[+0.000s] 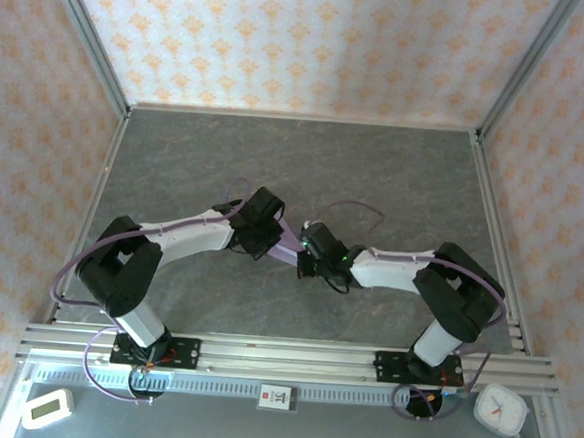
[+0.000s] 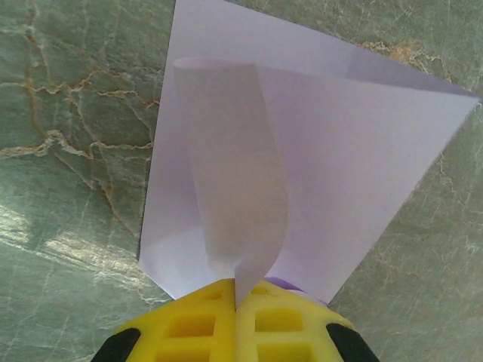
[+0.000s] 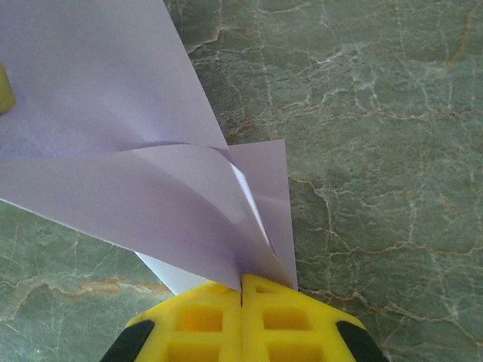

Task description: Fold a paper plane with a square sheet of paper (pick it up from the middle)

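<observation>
The square sheet of paper [image 2: 339, 173] is lavender and partly folded, with one flap curling up over a flat layer on the table. My left gripper [image 2: 238, 290] is shut on the base of that curled flap. In the right wrist view the paper [image 3: 98, 113] spreads up and to the left, and my right gripper [image 3: 241, 283] is shut on a bunched corner of it. From above, the left gripper [image 1: 270, 240] and right gripper [image 1: 306, 255] meet at the table's middle, with the sheet mostly hidden under them. No finished paper plane is in view.
The marbled grey-green table [image 1: 296, 159] has patterned walls on three sides. An aluminium rail [image 1: 282, 357] carries both arm bases along the near edge. A white clock [image 1: 500, 408] and a small white device [image 1: 46, 408] lie in front of it.
</observation>
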{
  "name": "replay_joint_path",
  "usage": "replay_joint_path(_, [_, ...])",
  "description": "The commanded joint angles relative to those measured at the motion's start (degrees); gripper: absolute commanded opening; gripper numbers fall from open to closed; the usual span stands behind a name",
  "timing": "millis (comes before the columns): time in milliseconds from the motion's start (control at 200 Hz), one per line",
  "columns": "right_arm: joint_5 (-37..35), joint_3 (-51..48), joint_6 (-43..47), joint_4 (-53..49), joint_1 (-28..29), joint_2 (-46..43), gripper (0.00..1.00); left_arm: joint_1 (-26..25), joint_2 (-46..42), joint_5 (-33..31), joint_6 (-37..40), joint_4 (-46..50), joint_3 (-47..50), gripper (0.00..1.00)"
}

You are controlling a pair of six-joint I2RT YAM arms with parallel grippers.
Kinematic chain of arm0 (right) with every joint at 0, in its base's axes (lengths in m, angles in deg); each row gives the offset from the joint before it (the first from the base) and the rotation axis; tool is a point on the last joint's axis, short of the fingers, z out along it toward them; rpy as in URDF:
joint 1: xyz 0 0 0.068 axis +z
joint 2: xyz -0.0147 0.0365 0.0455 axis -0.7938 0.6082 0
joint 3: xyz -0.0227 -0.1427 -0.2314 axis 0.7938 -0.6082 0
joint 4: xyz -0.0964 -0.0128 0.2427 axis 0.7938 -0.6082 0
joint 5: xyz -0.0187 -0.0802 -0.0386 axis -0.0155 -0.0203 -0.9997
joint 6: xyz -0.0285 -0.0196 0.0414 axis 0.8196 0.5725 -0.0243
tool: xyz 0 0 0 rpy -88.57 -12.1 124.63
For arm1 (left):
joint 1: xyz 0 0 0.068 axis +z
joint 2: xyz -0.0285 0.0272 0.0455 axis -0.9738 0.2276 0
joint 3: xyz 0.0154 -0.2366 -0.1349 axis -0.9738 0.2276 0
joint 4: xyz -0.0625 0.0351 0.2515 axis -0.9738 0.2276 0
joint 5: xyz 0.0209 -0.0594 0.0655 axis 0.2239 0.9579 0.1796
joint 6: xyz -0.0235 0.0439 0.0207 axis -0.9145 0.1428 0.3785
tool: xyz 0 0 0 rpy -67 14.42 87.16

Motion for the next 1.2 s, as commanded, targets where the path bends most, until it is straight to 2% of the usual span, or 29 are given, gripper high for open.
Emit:
replay_joint_path(0, [1.2,-0.5,1.8,-2.4,-1.5,-1.0,0.01,0.0,-1.7,-2.3,0.2,1.9,0.6,0.0])
replay_joint_path(65, [3.6,-0.5,2.2,-2.1,-2.2,-1.3,0.0,0.0,-1.3,-2.6,1.3,2.2,-0.1,0.0])
replay_joint_path(185, [8.1,-0.6,2.5,-1.8,-3.5,-1.3,0.0,0.1,-1.4,-5.7,5.0,4.5,-3.0,0.26])
replay_joint_path(285, [11.3,-1.3,2.1,-0.7,-4.6,-1.0,0.0,0.1,-1.5,-9.2,8.2,7.5,-5.7,0.52])
replay_joint_path(345, [13.5,-2.0,1.4,0.4,-5.3,-0.5,0.0,0.1,-1.6,-10.6,9.5,8.8,-6.6,0.58])
replay_joint_path(520, [18.7,-3.8,-1.2,3.6,-7.1,0.6,0.0,0.1,-2.4,-12.2,11.4,9.4,-5.7,0.58])
replay_joint_path(676, [22.5,-4.9,-3.4,5.7,-8.4,1.1,0.0,0.1,-3.1,-12.6,13.2,8.6,-3.8,0.47])
replay_joint_path(881, [28.0,-4.8,-5.4,5.9,-11.3,2.2,0.0,0.0,-3.2,-12.7,16.5,6.9,-2.3,0.28])
replay_joint_path(1196, [36.9,-1.8,-6.3,0.4,-18.3,7.0,0.0,-0.2,-2.8,-10.8,23.6,0.1,1.4,0.18])
